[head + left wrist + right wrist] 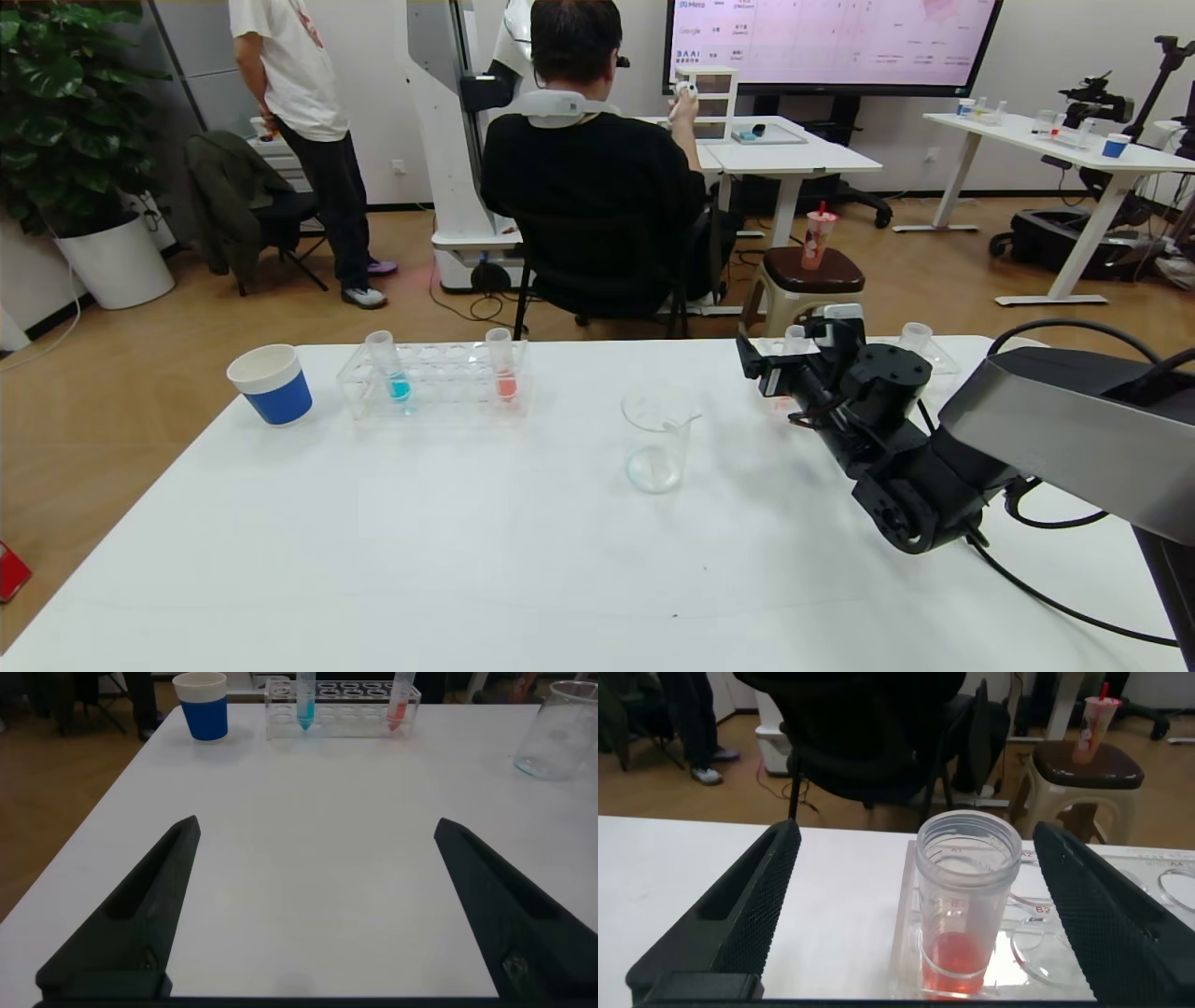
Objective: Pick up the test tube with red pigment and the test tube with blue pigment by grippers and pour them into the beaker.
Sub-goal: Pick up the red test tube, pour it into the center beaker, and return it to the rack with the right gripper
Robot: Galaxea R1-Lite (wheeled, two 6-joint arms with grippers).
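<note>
A clear rack [434, 383] at the back left holds the blue-pigment tube [397, 373] and a red-pigment tube [504, 373]; both also show in the left wrist view, blue [305, 705] and red [400, 705]. The empty beaker [658, 439] stands mid-table. My right gripper [758, 366] is open at a second rack [943, 355] at the back right. In the right wrist view its fingers [917, 829] stand on either side of a clear tube with orange-red liquid [966, 905], not touching it. My left gripper [318, 823] is open and empty over bare table, out of the head view.
A blue-and-white paper cup [271, 383] stands left of the left rack. Another clear tube [915, 336] stands in the right rack. The beaker shows far off in the left wrist view [561, 728]. A seated person and a stool are beyond the table's far edge.
</note>
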